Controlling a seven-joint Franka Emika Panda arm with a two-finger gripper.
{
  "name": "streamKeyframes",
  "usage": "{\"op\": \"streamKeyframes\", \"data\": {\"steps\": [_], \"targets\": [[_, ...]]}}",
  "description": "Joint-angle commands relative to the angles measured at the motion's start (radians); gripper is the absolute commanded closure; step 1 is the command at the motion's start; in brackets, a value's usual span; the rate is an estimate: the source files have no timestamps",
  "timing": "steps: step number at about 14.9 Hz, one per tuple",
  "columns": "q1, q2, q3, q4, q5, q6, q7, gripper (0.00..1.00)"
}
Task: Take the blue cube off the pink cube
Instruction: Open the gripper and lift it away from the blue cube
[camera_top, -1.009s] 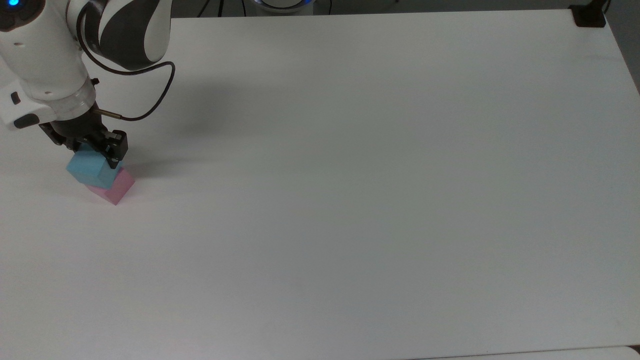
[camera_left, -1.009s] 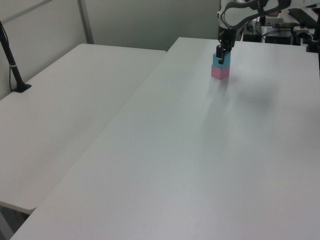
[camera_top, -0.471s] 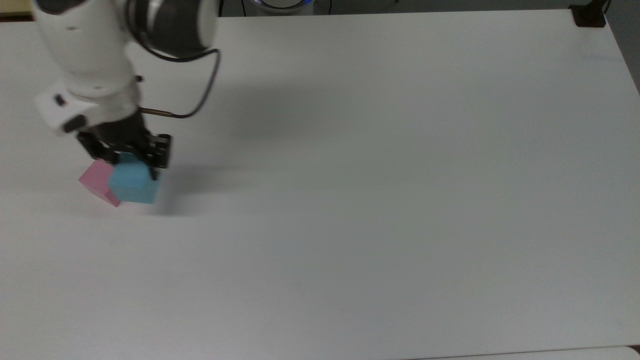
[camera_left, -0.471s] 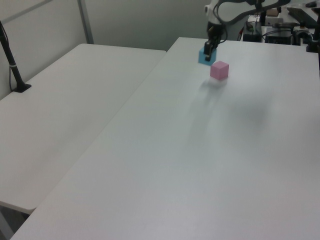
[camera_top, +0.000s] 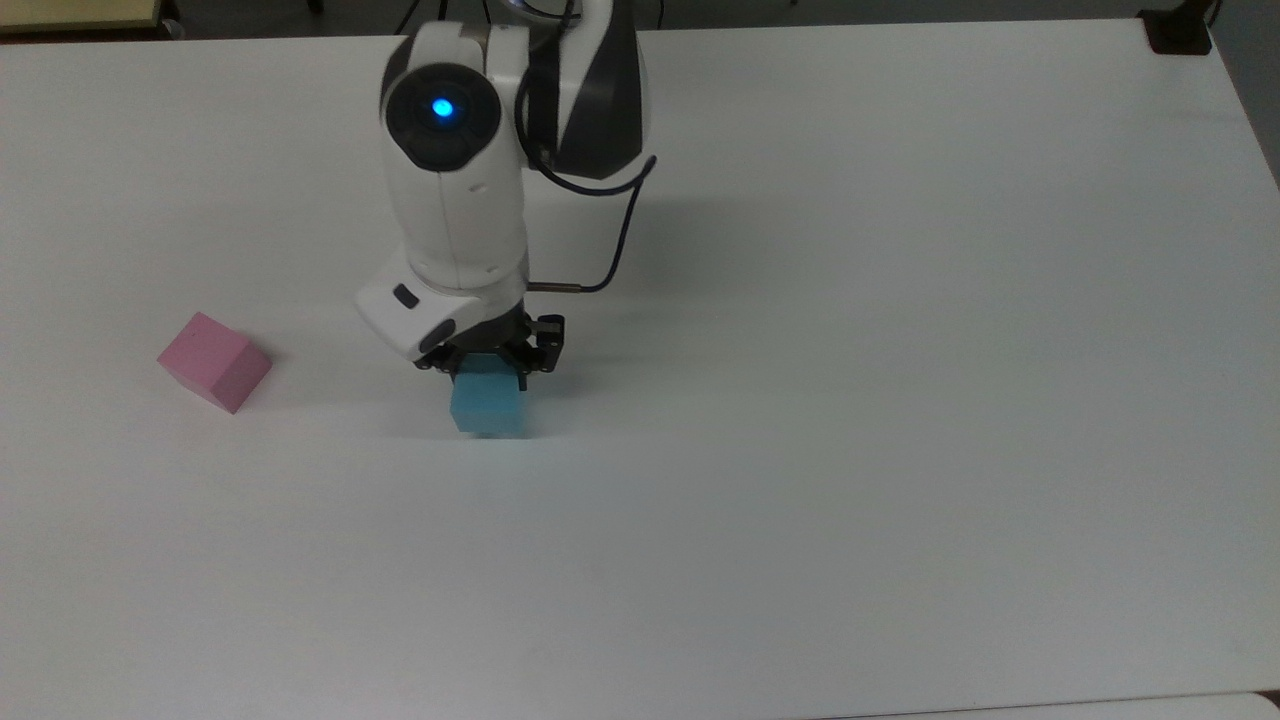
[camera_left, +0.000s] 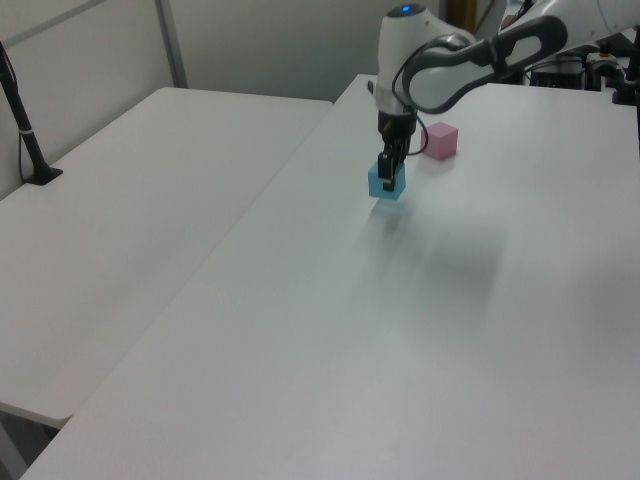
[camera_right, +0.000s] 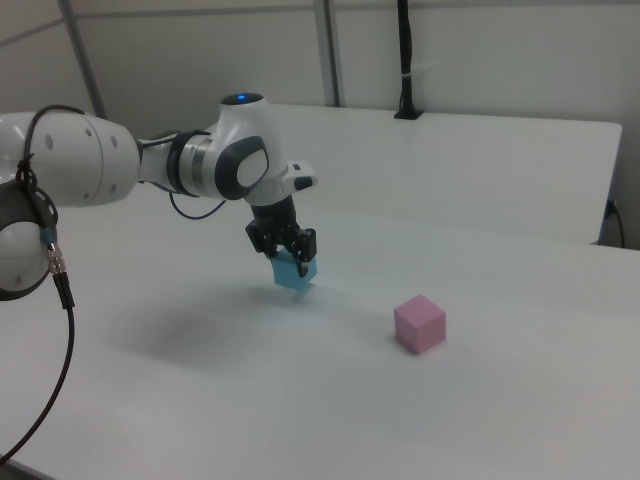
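Observation:
The pink cube (camera_top: 214, 361) sits alone on the white table (camera_top: 850, 400), toward the top view's left; the same pink cube (camera_left: 439, 140) (camera_right: 419, 324) stands apart from the arm. My gripper (camera_top: 492, 372) is shut on the blue cube (camera_top: 488, 407), held well to the top view's right of the pink one. In the right view the blue cube (camera_right: 291, 271) hangs a little above the table under my gripper (camera_right: 288, 252). The left view has the blue cube (camera_left: 386, 181) just in front of the pink cube, my gripper (camera_left: 388, 165) clamped on its top.
A second white table (camera_left: 140, 210) adjoins at the left view's left, with a black post (camera_left: 25, 130) on it. A black clamp (camera_top: 1178, 32) sits at the top view's far right corner. The arm's cable (camera_top: 610, 250) loops beside the wrist.
The blue cube has been lifted off the pink cube and carried toward the top view's right, away from it. The pink cube has stayed in place.

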Motion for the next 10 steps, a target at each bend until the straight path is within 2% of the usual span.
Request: {"op": "streamKeyframes", "data": {"steps": [1,3,6,10], "targets": [[0.030,0.008,-0.015,-0.019,-0.001,0.014,0.011,0.00],[0.032,-0.002,-0.015,-0.013,-0.003,0.002,0.002,0.00],[0.033,-0.080,-0.014,-0.010,-0.001,-0.030,0.002,0.00],[0.069,-0.250,-0.021,-0.011,-0.003,-0.237,0.013,0.00]]}}
